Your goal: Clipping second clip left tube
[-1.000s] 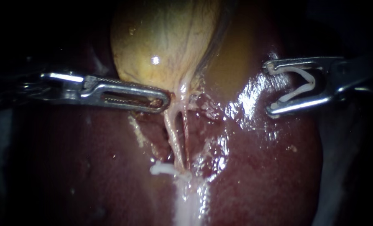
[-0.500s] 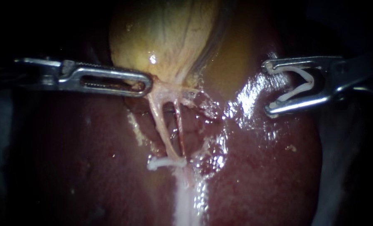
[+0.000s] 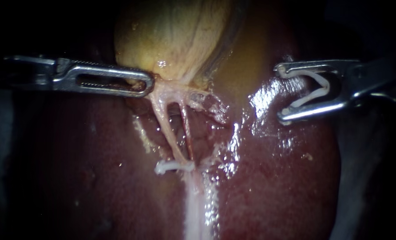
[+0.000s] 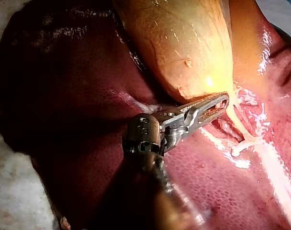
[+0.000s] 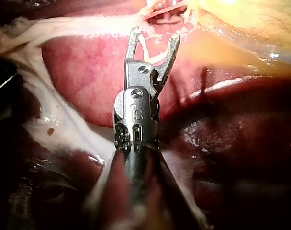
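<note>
At gallbladder (image 3: 176, 40) neck: left instrument (image 3: 150, 84) level, jaws seemingly clamping tissue (image 3: 164, 92) | right instrument (image 3: 279, 94): jaws hold clip (image 3: 317, 90)

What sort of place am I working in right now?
Probably a bench-top surgical setup, not inside a body: the liver and gallbladder lie on a pale surface, with my left instrument and right instrument reaching in.
</note>
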`<state>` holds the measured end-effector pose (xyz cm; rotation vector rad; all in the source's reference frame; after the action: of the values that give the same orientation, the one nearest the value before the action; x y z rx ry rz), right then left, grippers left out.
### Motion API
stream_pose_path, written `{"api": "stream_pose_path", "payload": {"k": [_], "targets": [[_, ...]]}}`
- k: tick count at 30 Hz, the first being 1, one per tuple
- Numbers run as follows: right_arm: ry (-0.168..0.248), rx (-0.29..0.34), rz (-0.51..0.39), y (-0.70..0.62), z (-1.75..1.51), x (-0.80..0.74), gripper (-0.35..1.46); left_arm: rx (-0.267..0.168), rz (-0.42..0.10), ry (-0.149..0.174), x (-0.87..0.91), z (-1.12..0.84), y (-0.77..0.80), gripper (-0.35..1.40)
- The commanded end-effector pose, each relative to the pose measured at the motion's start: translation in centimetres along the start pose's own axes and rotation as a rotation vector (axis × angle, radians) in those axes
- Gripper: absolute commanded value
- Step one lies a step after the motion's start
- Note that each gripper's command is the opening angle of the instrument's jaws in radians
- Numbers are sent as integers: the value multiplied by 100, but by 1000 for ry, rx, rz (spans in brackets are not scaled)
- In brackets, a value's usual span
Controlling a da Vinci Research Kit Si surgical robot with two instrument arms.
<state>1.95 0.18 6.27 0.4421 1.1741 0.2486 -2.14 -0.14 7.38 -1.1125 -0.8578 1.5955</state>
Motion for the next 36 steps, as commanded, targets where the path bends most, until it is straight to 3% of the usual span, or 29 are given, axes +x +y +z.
{"api": "stream_pose_path", "payload": {"k": [1,14,36], "targets": [[0,-2,-2,-2,4,-1,49,1,1,0,0,0,0,-35],[-9,3,-27,-23,74,-23,50,2,1,0,-2,1,0,-35],[-59,39,8,-38,152,-59,49,5,0,3,-4,2,5,-35]]}}
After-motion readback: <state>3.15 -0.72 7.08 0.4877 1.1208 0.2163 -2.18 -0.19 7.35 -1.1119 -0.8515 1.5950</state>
